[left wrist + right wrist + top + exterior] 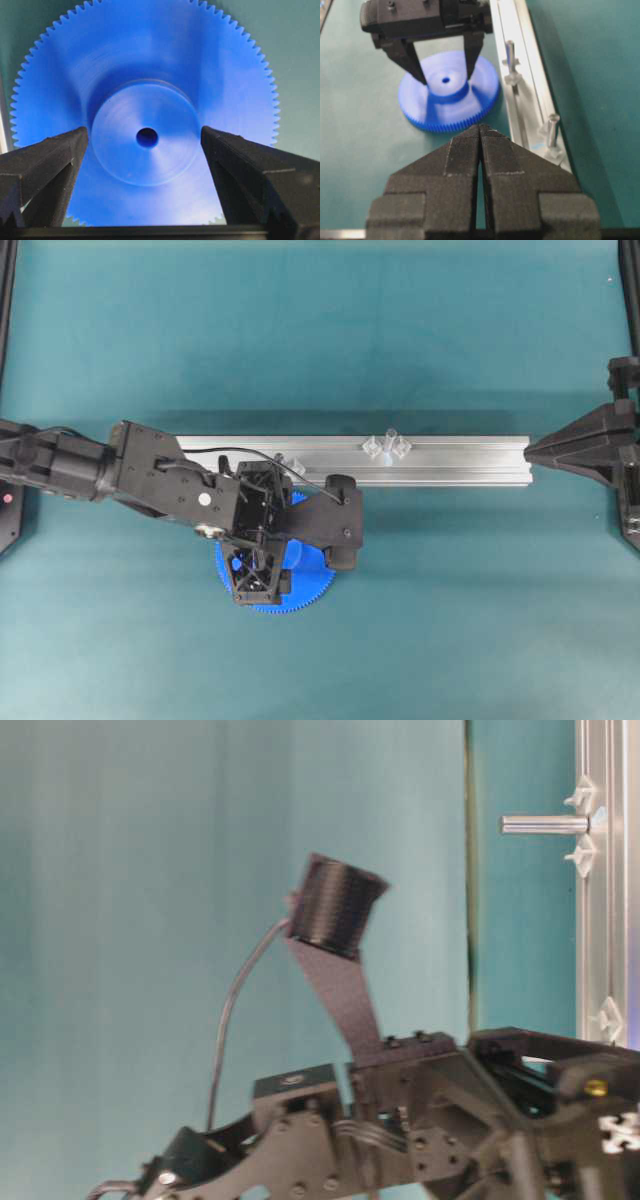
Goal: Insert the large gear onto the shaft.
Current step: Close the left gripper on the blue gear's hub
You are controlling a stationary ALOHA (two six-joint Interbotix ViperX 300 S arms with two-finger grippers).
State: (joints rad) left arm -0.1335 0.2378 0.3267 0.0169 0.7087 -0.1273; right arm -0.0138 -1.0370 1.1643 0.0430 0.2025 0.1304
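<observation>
- On the green mat (450, 620), just beside the near edge of the metal rail (450, 458), the large gear (305, 595) lies flat with its hub up, mostly covered by the left gripper (262, 545) in the overhead view.
- Relative to the rail, the shaft (389, 440) stands on top of it, well along from the gear; a second clear mount (292, 466) sits on the rail closer to the gear, partly hidden by the arm.
- The left gripper's jaws are spread wide, one black finger (55, 155) on each side of the hub (145, 145), neither pressing it; nothing is held yet.
- The right gripper (545, 450) waits off the far end of the rail with its fingers pressed together and empty.
- The gear is a bright-blue plastic disc with fine, even teeth round its rim, a smooth face, and a raised round hub with a small dark centre hole (147, 137).
- Risk, as I judge it: the hub looks smooth and round, so an off-centre closing could make the gear slide on the mat or tilt when lifted.
- The hole looks small, so a tilted gear or slight misalignment could jam on the shaft's tip or push the slender pin over.
- With two similar mounts on the rail, heading for the nearer one would put the gear on the wrong post.
</observation>
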